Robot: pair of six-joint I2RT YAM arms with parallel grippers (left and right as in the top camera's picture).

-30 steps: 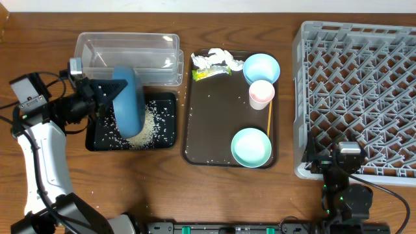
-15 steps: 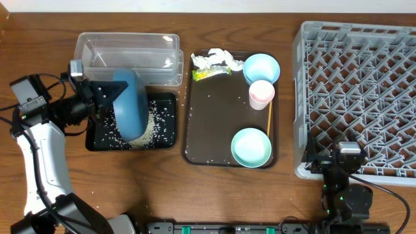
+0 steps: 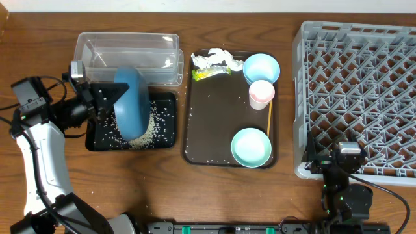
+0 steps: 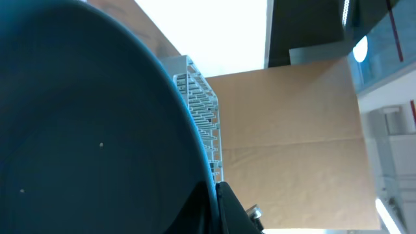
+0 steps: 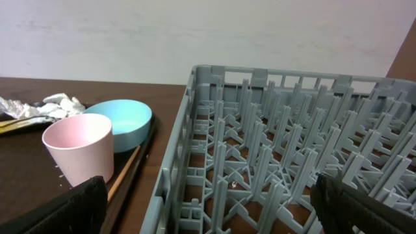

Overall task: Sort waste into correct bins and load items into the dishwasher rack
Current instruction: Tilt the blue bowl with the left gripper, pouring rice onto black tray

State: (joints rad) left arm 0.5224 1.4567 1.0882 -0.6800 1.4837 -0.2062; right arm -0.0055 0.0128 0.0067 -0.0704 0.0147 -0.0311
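left claw (image 3: 104, 97): pinched tight on left rim of dark blue plate (image 3: 130, 104); arm reaching in from left side of desk (image 3: 39, 39)
dark blue plate: up on edge, steeply tilted, over black tray (image 3: 166, 104); lower rim down at the rice heap, contact unclear; fills most of left wrist view, a few grains stuck on its face
rice (image 3: 148, 127): heaped in black tray just right of plate's lower rim, loose grains scattered over the tray floor; a few specks on brown serving tray (image 3: 221, 123) too
clear tub (image 3: 127, 52): just behind black tray; plate's top rim overlaps its near wall from overhead
brown serving tray: flat on desk, between black tray and rack (image 3: 364, 84)
tissue (image 3: 214, 58): crumpled, far-left corner of brown serving tray; yellow-green wrapper (image 3: 209, 73) just beside it
far bowl (image 3: 261, 67): upright, far-right corner of brown serving tray
near bowl (image 3: 251, 147): upright, near-right corner
pink cup (image 3: 261, 93): upright, right up against far bowl's near side
stick (image 3: 270, 120): lying along tray's right edge, between pink cup and near bowl
rack: grey, right side of desk, well apart from plate; brown serving tray and its load in between
right claw (image 3: 344, 155): spread wide, gripping nothing, at rack's near-left corner
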